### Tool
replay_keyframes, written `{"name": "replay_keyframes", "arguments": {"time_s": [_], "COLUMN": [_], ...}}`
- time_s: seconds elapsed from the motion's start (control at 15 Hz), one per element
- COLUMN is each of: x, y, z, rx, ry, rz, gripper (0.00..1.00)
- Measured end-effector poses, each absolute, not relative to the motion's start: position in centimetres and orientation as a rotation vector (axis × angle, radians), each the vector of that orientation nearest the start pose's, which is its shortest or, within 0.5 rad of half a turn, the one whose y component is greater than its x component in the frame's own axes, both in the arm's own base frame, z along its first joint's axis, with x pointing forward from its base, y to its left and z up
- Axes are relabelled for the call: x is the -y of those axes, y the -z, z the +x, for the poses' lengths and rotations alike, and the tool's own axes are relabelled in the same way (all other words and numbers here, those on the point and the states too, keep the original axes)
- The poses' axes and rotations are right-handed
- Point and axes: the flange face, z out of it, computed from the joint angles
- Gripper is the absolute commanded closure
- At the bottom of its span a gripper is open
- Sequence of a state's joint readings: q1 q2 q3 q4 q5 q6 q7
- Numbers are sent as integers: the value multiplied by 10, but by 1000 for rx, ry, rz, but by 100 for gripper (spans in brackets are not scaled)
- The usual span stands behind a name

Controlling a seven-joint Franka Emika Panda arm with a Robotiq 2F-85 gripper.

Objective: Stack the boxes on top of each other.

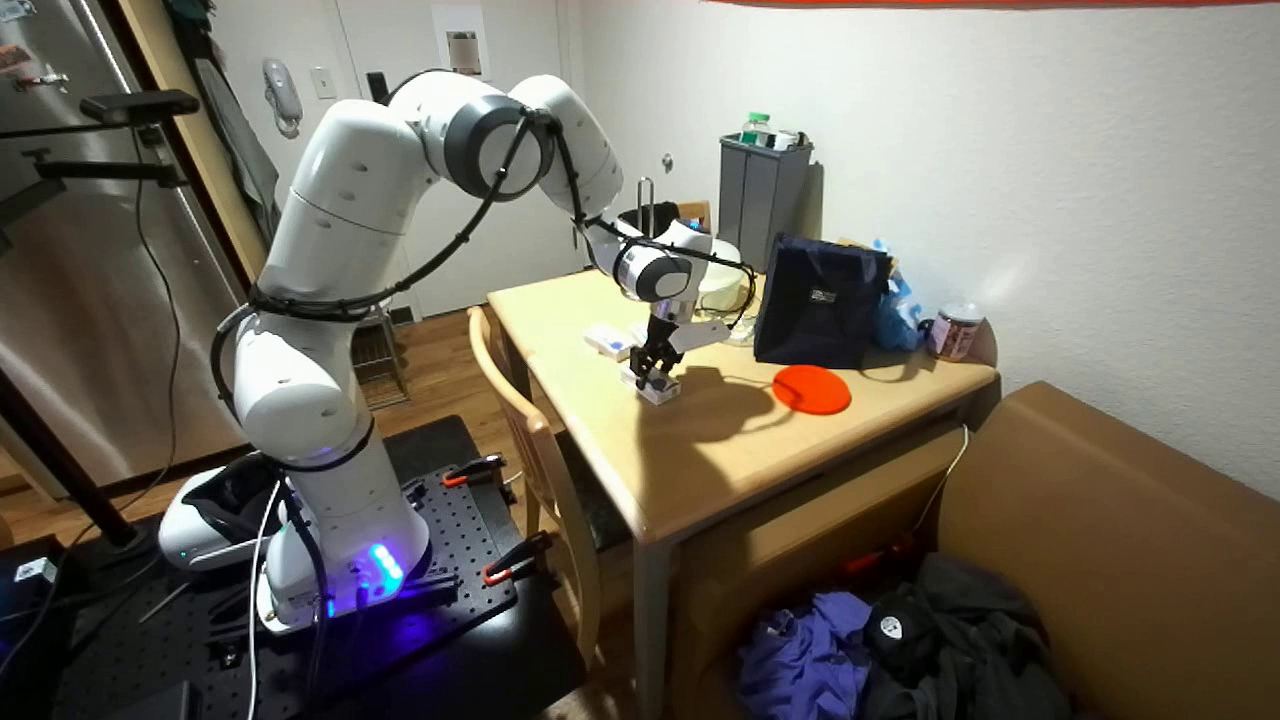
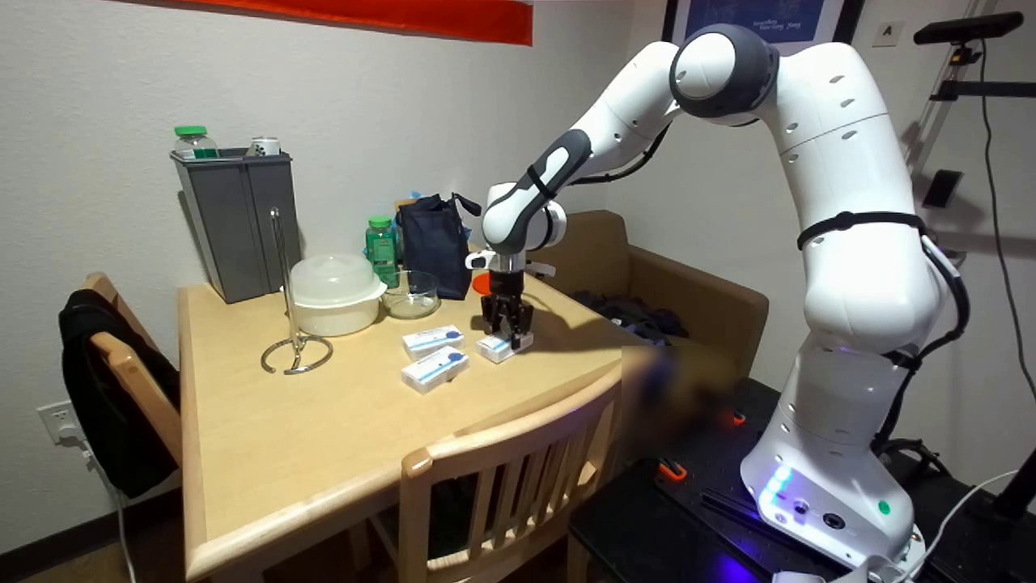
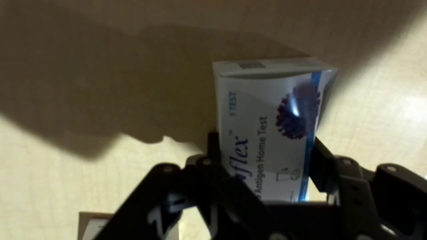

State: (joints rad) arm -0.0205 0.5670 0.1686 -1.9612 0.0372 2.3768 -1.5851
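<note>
Three small white boxes with blue stripes and print are on the table. My gripper (image 2: 508,334) points down with a finger on each long side of one box (image 2: 495,349). In the wrist view the fingers (image 3: 265,160) touch both sides of this box (image 3: 267,110), and its near end is hidden behind the gripper. It looks to be at table height. The second box (image 2: 434,342) and third box (image 2: 435,370) lie flat beside each other, a little apart from the gripped one. In an exterior view, a box (image 1: 609,341) shows beside the gripper (image 1: 656,370).
A red disc (image 1: 811,389) and a black bag (image 1: 822,302) stand on the table (image 1: 560,300). A glass bowl (image 2: 411,295), a white lidded container (image 2: 334,295), a green bottle (image 2: 380,247), a metal stand (image 2: 296,356) and a grey bin (image 2: 239,227) are behind. A chair (image 2: 518,437) abuts the table.
</note>
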Motion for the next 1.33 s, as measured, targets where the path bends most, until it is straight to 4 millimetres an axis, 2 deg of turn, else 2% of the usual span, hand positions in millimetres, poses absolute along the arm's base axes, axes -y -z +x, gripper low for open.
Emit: {"name": "replay_keyframes", "arguments": {"time_s": [0.53,1.33], "x": [-102,-146], "y": [-183,-239], "z": [594,595], "rx": [-2520,-2594], "ry": [70,113], "rz": [2113,1855], "gripper": [62,62]}}
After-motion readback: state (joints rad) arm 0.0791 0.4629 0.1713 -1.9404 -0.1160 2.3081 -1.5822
